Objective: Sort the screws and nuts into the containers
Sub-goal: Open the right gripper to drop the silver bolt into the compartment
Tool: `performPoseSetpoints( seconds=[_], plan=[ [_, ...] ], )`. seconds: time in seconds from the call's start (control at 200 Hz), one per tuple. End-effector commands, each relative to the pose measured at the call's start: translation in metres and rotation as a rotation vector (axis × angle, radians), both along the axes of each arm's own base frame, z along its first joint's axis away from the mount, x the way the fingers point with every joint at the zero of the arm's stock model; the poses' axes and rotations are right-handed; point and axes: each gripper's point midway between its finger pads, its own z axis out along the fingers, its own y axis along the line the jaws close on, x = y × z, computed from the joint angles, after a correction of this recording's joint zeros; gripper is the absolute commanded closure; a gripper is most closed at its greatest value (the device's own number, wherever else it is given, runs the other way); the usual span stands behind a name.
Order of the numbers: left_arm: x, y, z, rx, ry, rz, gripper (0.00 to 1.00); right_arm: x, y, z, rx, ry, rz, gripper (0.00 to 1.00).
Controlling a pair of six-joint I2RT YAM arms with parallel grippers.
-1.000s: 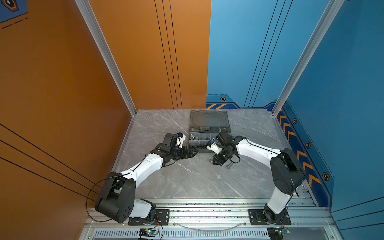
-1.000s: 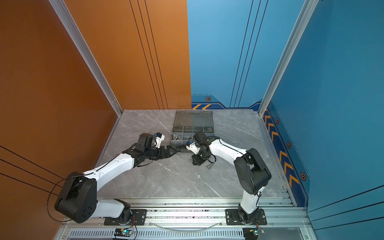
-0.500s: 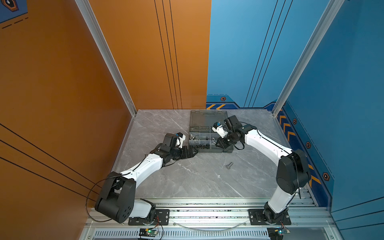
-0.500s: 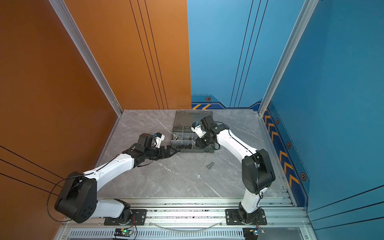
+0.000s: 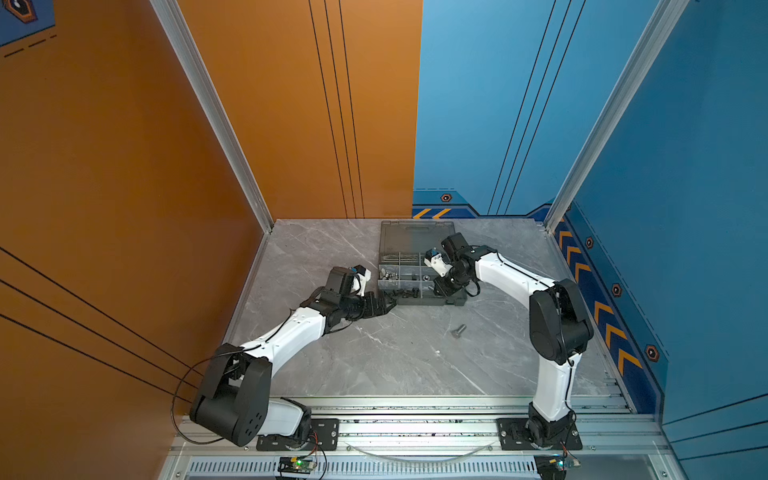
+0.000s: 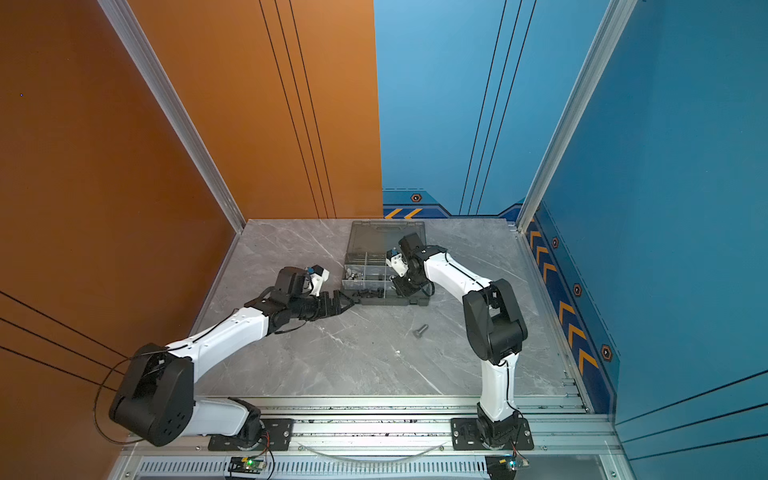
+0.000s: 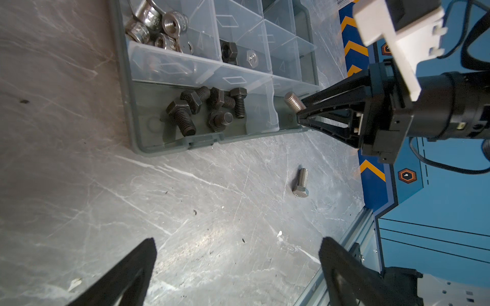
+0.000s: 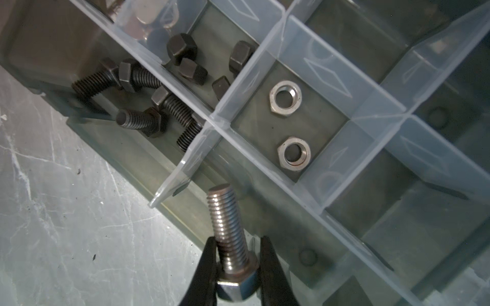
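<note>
The dark grey organiser case (image 5: 428, 301) lies open at the back middle of the table in both top views. My right gripper (image 8: 237, 243) is shut on a silver hex-head screw (image 8: 225, 217) just above its head. It holds the screw over the front right container, shown in the left wrist view too (image 7: 293, 102). Black screws (image 7: 206, 108) fill the front left container. Two silver nuts (image 8: 285, 96), black nuts (image 8: 185, 61) and wing nuts (image 7: 156, 29) lie in others. A second silver screw (image 5: 457, 331) lies on the table. My left gripper (image 7: 237, 242) stands open and empty by the case's front left corner.
The case's smoky lid (image 5: 415, 237) lies flat behind it, near the back wall. A small white fleck (image 5: 437, 352) sits on the grey marble table. An aluminium rail (image 5: 415, 409) runs along the front edge. Orange and blue walls close in three sides.
My right gripper has swung from the table in front of the case up to the case's front right container. The left arm has not moved.
</note>
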Motion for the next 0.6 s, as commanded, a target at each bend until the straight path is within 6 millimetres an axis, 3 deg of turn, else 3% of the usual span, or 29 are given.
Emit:
performPoseSetpoints(
  seconds=[0.0,0.446,0.536,0.596],
  plan=[
    [0.001,-0.002,0.003,-0.022,0.007,-0.011,0.02,0.011,-0.003,0.01,-0.028,-0.042,-0.015,1.0],
    [0.0,-0.001,0.001,-0.023,0.01,-0.007,0.02,0.018,-0.007,-0.006,-0.101,-0.046,-0.032,1.0],
    [-0.001,-0.001,-0.001,-0.021,0.011,-0.006,0.02,0.019,-0.007,-0.008,-0.11,-0.048,-0.038,0.96],
    [-0.001,0.0,0.0,-0.021,0.011,-0.003,0.02,0.02,-0.008,-0.009,-0.124,-0.054,-0.043,0.88]
  ],
)
